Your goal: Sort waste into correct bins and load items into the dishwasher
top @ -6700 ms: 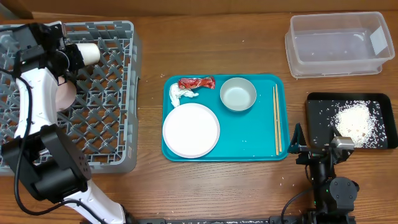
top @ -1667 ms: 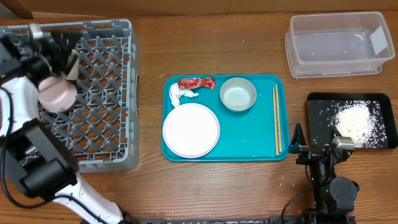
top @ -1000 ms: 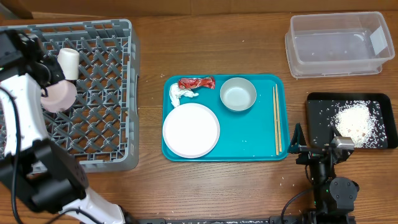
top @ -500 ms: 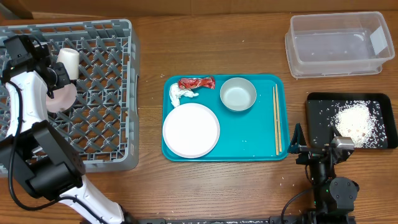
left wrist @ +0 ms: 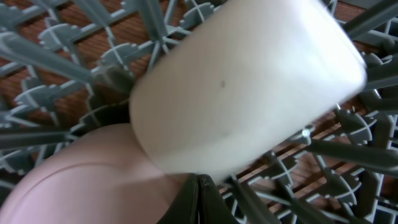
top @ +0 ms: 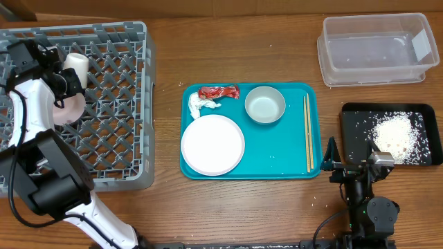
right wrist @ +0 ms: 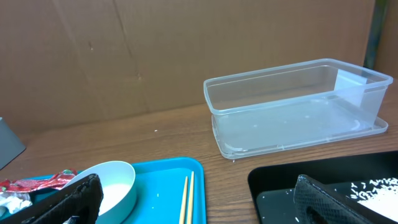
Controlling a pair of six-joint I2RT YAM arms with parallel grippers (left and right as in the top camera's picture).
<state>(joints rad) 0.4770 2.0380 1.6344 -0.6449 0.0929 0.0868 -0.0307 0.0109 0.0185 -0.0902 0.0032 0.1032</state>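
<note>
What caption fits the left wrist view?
Close-up: white cup beside the pinkish-backed plate, over the grey dish rack lattice.

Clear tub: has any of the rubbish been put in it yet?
No, the tub holds no waste; the tissue and wrapper lie on the teal tray.

Robot lab, wooden table (top: 228,207), cardboard backdrop (right wrist: 124,50)

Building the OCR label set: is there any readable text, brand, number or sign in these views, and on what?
No text can be read in any view.
The pale sticker on the clear tub: no characters show, from overhead or from the right wrist.
The red wrapper: any print is too small to read.
</note>
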